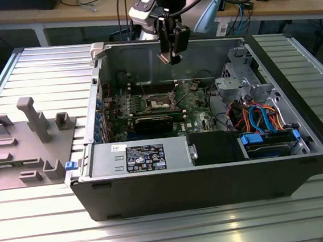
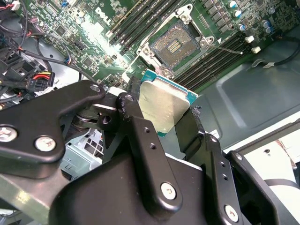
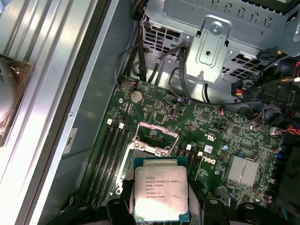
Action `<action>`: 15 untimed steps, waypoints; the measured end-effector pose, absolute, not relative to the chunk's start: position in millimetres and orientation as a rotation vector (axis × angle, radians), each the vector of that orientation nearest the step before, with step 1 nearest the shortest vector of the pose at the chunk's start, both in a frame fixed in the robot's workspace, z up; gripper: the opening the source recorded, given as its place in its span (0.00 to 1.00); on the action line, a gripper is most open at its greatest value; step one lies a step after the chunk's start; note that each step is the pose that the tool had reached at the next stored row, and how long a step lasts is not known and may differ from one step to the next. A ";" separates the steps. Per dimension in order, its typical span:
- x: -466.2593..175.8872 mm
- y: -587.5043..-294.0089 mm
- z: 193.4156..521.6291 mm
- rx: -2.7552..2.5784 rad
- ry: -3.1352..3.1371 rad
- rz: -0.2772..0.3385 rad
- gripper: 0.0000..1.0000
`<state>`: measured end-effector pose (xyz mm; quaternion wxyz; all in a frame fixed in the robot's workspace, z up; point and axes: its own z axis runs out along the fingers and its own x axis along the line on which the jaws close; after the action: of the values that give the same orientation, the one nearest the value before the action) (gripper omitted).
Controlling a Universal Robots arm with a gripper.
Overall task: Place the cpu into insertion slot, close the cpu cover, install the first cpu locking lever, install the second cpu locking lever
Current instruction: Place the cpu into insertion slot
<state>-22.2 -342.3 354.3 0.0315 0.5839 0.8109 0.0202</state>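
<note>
Silver-grey metal top with a teal edge: the cpu point(image 3: 161, 190). We log it clamped by two opposite edges between the black fingers point(image 2: 140, 131) of the gripper point(image 1: 171, 57). It is held in the air above the green circuit board point(image 3: 211, 124), inside the open computer case point(image 1: 213, 179). The insertion slot point(image 2: 174, 44) lies uncovered below, its contacts bare, well apart from the chip.

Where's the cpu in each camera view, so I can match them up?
Exterior view: at the tip of the tool, high over the board; too small to make out.
Second wrist view: cpu clamped in the tool, near the slot.
First wrist view: cpu, printed face showing, in the tool.
Shared landmark: the green board.
</note>
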 end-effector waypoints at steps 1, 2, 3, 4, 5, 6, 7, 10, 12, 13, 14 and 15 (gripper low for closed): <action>-22.3 -342.3 354.3 1.800 2.497 0.062 0.54; -22.3 -342.3 354.3 1.800 2.497 0.062 0.54; -22.3 -342.3 354.3 1.801 2.496 0.062 0.54; -22.3 -342.3 354.3 1.801 2.496 0.062 0.54; -22.3 -342.3 354.3 1.802 2.495 0.062 0.54; -22.3 -342.3 354.3 1.802 2.495 0.062 0.54; -22.3 -342.3 354.3 1.803 2.495 0.062 0.54; -22.3 -342.3 354.3 1.805 2.493 0.062 0.54; -22.3 -342.3 354.3 1.807 2.492 0.062 0.54; -22.3 -342.3 354.3 1.808 2.491 0.062 0.54; -22.2 -342.3 354.3 1.808 2.491 0.062 0.54; -22.3 -342.3 354.3 1.808 2.490 0.062 0.54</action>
<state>-22.3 -342.3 354.3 0.0316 0.5872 0.8086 0.0201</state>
